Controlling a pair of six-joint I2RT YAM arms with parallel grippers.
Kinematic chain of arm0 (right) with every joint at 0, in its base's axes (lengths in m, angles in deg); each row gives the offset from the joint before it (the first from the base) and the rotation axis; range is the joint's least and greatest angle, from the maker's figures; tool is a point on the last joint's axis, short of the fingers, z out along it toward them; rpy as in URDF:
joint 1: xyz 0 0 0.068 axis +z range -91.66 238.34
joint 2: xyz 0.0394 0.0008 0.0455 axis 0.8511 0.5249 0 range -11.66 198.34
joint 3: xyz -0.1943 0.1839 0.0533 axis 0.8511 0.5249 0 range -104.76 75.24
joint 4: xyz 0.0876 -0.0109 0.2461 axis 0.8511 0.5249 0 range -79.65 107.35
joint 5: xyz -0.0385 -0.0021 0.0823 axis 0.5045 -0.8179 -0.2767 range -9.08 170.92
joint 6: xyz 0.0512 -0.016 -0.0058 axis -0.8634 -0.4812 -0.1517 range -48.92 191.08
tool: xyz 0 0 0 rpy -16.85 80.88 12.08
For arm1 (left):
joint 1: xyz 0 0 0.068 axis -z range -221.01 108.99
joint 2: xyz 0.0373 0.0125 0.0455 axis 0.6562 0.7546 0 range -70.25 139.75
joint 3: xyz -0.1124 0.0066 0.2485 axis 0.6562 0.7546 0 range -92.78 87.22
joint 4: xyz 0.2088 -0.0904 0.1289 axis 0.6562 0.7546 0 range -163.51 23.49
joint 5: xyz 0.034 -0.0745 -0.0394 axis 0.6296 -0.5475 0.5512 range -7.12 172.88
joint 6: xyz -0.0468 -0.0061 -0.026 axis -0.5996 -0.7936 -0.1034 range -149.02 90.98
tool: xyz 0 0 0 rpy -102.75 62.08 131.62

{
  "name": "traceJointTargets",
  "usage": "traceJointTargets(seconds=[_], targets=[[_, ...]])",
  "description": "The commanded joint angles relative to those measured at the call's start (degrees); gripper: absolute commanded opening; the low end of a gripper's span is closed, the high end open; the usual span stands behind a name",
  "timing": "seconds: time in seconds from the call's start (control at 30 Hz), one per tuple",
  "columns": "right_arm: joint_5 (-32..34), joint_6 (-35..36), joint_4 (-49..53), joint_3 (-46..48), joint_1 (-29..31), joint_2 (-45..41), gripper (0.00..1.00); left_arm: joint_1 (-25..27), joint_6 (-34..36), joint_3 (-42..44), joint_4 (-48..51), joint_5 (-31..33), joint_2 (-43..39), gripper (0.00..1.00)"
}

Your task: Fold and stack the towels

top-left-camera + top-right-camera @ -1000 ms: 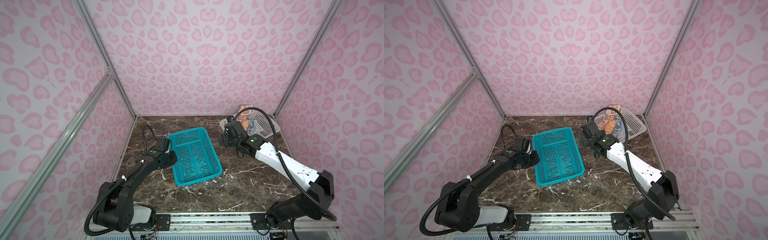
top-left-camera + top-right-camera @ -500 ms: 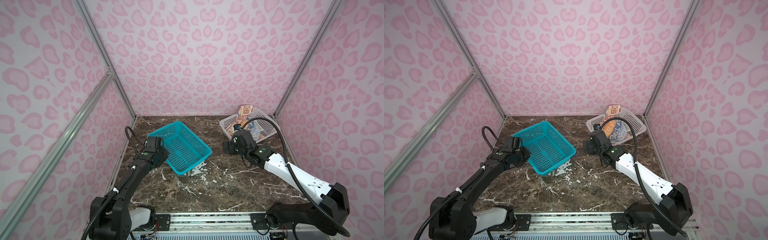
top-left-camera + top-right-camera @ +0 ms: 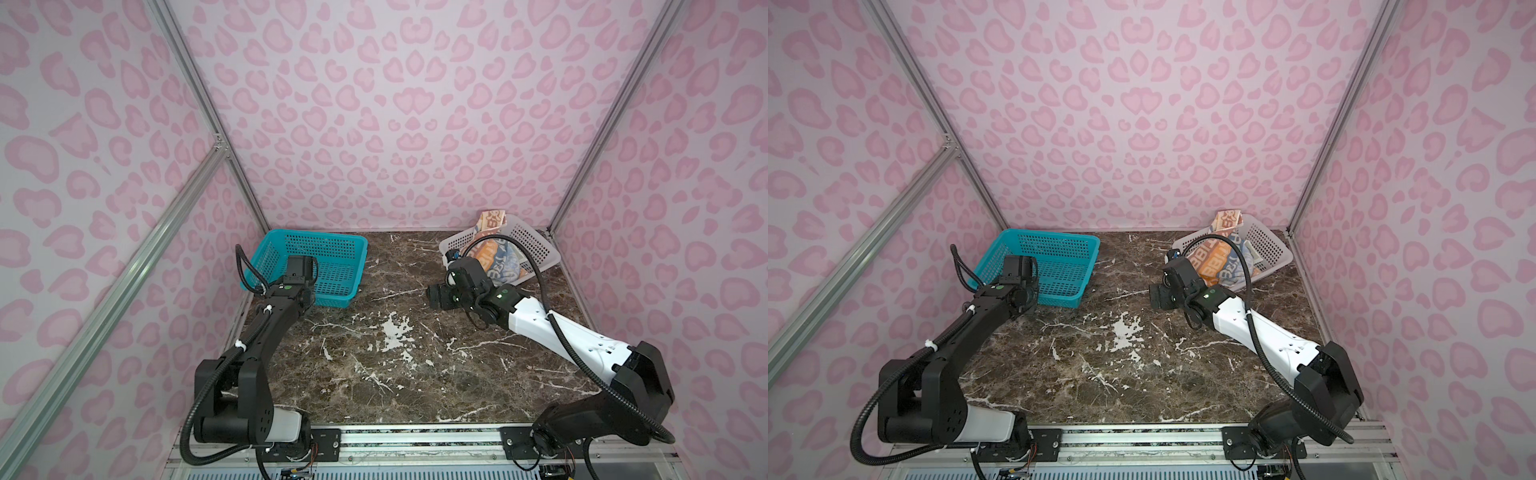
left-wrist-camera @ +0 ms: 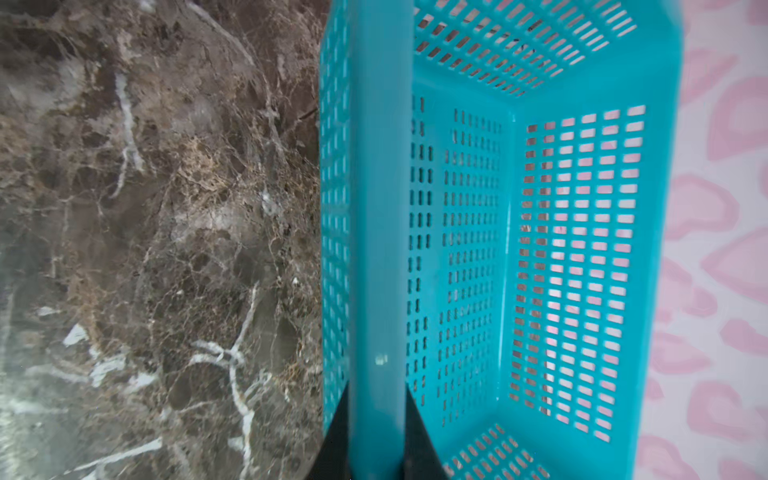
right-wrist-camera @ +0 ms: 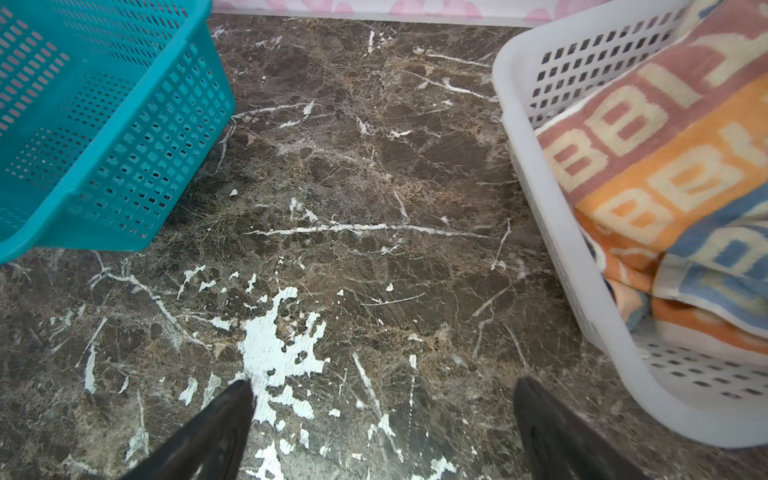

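Pink spotted wall panels (image 3: 395, 104) close in three sides. The floor of the cell is a dark brown, white-veined marble counter (image 3: 395, 374).

1. Left end effector (image 4: 376, 436): its fingers press on either face of one rim, pinching it.
2. Teal perforated plastic basket (image 4: 457, 249): held by that rim, it runs away from the fingertips toward the back wall. It is empty. Whether its base rests fully on the counter is unclear.
3. Right end effector (image 5: 384, 415): its fingers are spread wide with nothing between them, well above bare counter.
4. White perforated plastic basket (image 5: 557, 249): it sits just beside the right end effector, on the side away from the teal basket, not touching the fingers.
5. Towels (image 5: 673, 232): they lie heaped loose and unfolded inside the white basket. A lettered terry cloth (image 5: 665, 166) with cream block letters on pink, orange and blue bands lies uppermost. In a top view an orange corner (image 3: 492, 218) hangs over the far rim. The number of cloths cannot be counted.

Status, as judged: preparation only. The teal perforated plastic basket is being parked at the far corner. No towel is out and none is folded.

Next move, as judged: the left end effector lets go of the rim. The right end effector turns toward the heap, closes on one edge of the top cloth, lifts it over the wall and spreads it on the open counter between the baskets. The limp cloth may drag its neighbours, and the light basket may slide.
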Motion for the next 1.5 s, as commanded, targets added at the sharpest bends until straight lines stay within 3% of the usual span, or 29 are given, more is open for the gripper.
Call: traceJointTargets(seconds=[0.0, 0.3, 0.47, 0.7, 0.83, 0.87, 1.03, 1.2, 1.37, 1.47], targets=[[0.00, 0.81, -1.60, 0.12, -0.01, 0.09, 0.99, -1.00, -5.09, -3.35, -2.47, 2.74, 3.83, 0.02], [1.40, -1.52, 1.36, -0.67, -2.52, -0.05, 0.99, -2.46, -2.41, -9.58, -2.42, 4.03, 12.23, 0.03], [-0.14, -3.51, 2.44, -1.39, -5.14, -0.69, 0.99, -3.08, -0.02, -11.02, -1.56, 3.33, 13.10, 0.19], [1.54, -4.80, 2.89, -2.90, -6.96, -1.20, 0.99, -2.94, 1.00, -9.22, -2.02, 2.00, 12.28, 0.58], [1.32, -7.51, 5.05, -6.05, -12.15, -0.24, 0.99, -2.78, 1.96, -8.42, -2.64, -0.05, 11.08, 0.94], [0.72, -8.21, 5.23, -6.84, -13.73, 0.42, 0.99, -2.59, 2.30, -8.39, -2.79, -0.52, 10.74, 0.99], [-3.94, -12.08, 4.61, -13.93, -21.29, 7.79, 0.99, -1.12, 7.11, -8.30, -2.75, -1.31, 7.31, 0.98], [-3.41, -16.85, 5.05, -24.49, -22.81, 17.77, 0.99, 2.49, 16.32, -5.07, -2.65, 1.04, -0.43, 0.98], [-5.33, -21.16, 7.15, -38.02, -22.40, 30.76, 0.99, 11.61, 37.67, 0.82, -16.06, -4.73, -9.67, 0.98], [-4.38, -21.80, 13.33, -48.75, -21.84, 39.66, 0.99, 16.32, 43.74, 1.14, -18.13, -9.87, -10.70, 0.98]])
